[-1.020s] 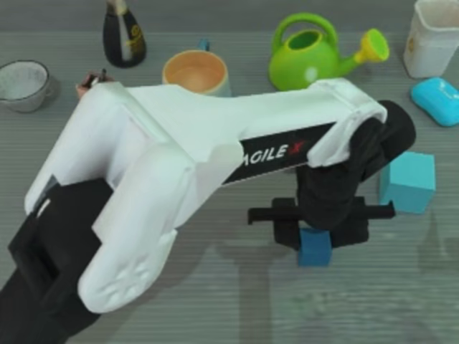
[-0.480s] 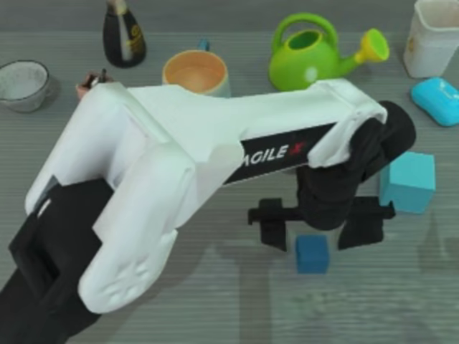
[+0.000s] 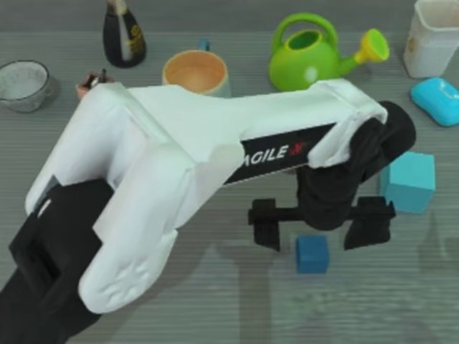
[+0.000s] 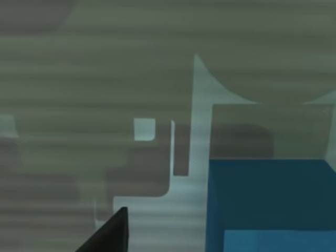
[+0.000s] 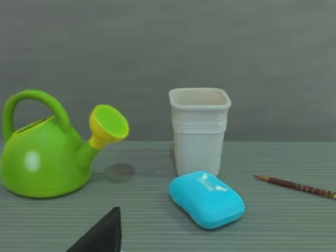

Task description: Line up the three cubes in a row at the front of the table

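Observation:
The small dark blue cube rests on the striped grey table toward the front, right of centre. My left gripper hangs just above it, open, with one black finger on each side and neither touching it. In the left wrist view this cube fills the corner beside one dark fingertip. The larger turquoise cube stands to the right, slightly farther back. The periwinkle cube is hidden. My right arm is outside the top view; one fingertip shows in the right wrist view, with nothing held.
Along the back stand a dark bottle, a grey bowl, a terracotta pen holder, a mug, a green watering can, a white cup and a sky-blue soap bar. A pencil lies beside the soap.
My left gripper was shut on the dark blue cube; it has let go and spread its fingers wide. The cube stays on the table.

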Tool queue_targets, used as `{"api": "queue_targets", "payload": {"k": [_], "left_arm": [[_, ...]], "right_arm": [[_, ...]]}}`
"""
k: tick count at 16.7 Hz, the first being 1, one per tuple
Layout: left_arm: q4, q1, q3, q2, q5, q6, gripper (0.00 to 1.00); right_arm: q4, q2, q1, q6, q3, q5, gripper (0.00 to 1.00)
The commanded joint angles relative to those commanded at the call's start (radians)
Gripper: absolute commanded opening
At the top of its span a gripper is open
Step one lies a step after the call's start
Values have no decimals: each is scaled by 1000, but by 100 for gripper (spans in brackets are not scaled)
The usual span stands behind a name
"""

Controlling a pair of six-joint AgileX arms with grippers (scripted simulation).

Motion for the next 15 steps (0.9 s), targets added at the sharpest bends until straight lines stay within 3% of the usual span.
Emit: {"api": "queue_targets", "payload": {"k": [9,15], "left_arm": [[-242,14,203,-36,0,-6,100],[-243,18,202,-39,0,7,100]], "right_arm": [[0,0,0,0,0,0,100],[0,0,0,0,0,0,100]]}}
